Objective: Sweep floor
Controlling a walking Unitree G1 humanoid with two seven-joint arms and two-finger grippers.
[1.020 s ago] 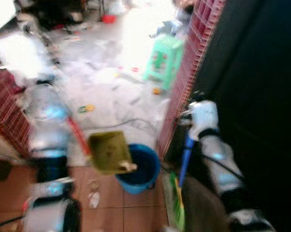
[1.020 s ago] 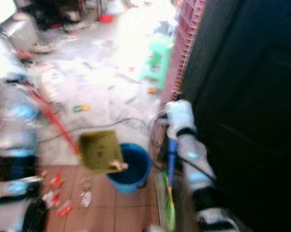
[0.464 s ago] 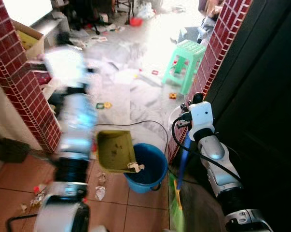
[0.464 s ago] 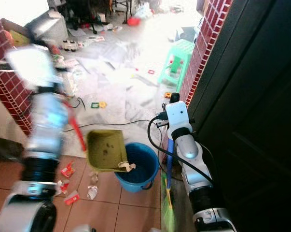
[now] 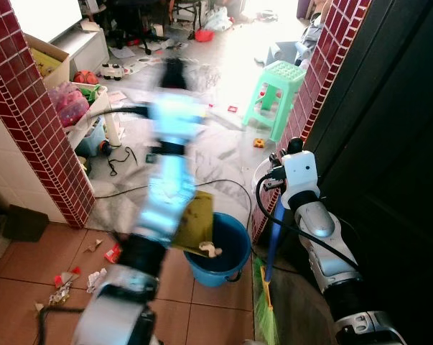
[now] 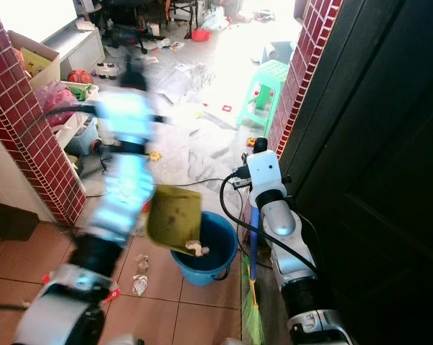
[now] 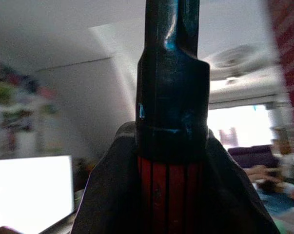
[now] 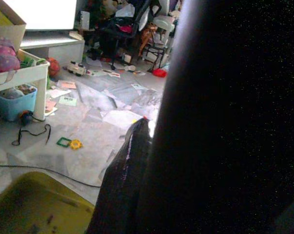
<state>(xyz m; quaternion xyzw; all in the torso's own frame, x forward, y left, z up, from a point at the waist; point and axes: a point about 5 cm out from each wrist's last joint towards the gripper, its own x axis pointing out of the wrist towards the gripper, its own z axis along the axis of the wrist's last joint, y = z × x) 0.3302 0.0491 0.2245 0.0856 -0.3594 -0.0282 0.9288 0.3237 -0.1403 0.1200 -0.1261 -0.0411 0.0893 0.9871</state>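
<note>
A yellow-green dustpan (image 5: 194, 223) hangs tilted over a blue bucket (image 5: 234, 241), with a crumpled paper scrap (image 5: 210, 249) at its lower lip. My left arm (image 5: 166, 165) is blurred with motion and crosses in front of the pan. In the left wrist view my left gripper (image 7: 171, 187) is shut on the pan's red, black-tipped handle (image 7: 170, 131). My right gripper (image 5: 277, 192) is shut on the blue handle (image 5: 276, 233) of a broom. The broom stands upright beside the bucket, its green bristles (image 5: 265, 313) on the floor.
Paper scraps and red wrappers (image 5: 65, 284) litter the terracotta tiles at the left. A brick pillar (image 5: 36, 122) stands to the left, a brick wall edge (image 5: 324, 79) and a dark door (image 5: 388, 144) to the right. Beyond are a black cable (image 5: 223, 183), a green stool (image 5: 277, 93) and more clutter.
My left arm has swung to the right across the view and the dustpan has tipped more steeply over the bucket. The right arm and broom have stayed put.
</note>
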